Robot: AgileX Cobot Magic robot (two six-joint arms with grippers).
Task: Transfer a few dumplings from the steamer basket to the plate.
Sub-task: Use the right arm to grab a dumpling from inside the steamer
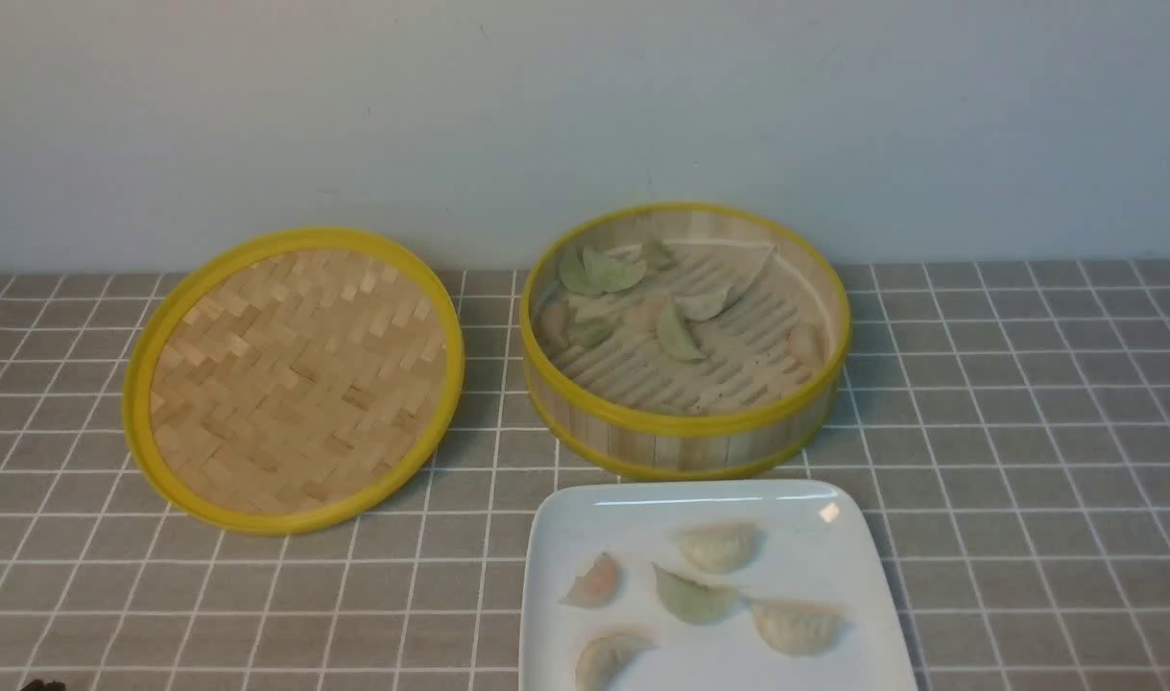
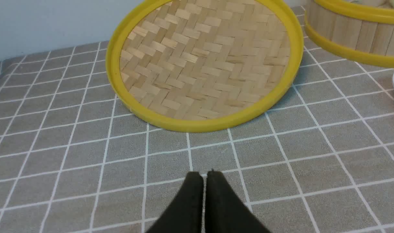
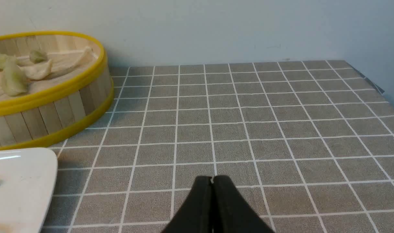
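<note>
Bamboo steamer basket (image 1: 680, 437) sits centre-right at the back of the grey checked tablecloth (image 1: 1026, 432), uncovered. Inside: a cluster of mostly green dumplings (image 1: 679, 333) toward its left and back, plus one paler one (image 1: 805, 343) alone against the right wall

White plate (image 1: 632, 518) is just in front of the basket; its near edge is cut off in the front view. Five dumplings on it, the green and right cream ones touching at their tips: pinkish (image 1: 592, 582) at left, cream (image 1: 717, 547) at back, green (image 1: 692, 595) in the middle, cream (image 1: 798, 626) at right, another cream one (image 1: 608, 657) at the bottom edge of the view

Woven lid (image 1: 297, 379) with yellow rim is left of the basket, near it but apart

Left gripper (image 2: 205, 174): fingers pressed together, nothing between them, over bare cloth on the near side of the lid

Right gripper (image 3: 212, 179): fingers together, empty, over bare cloth to the right of plate and basket
</note>
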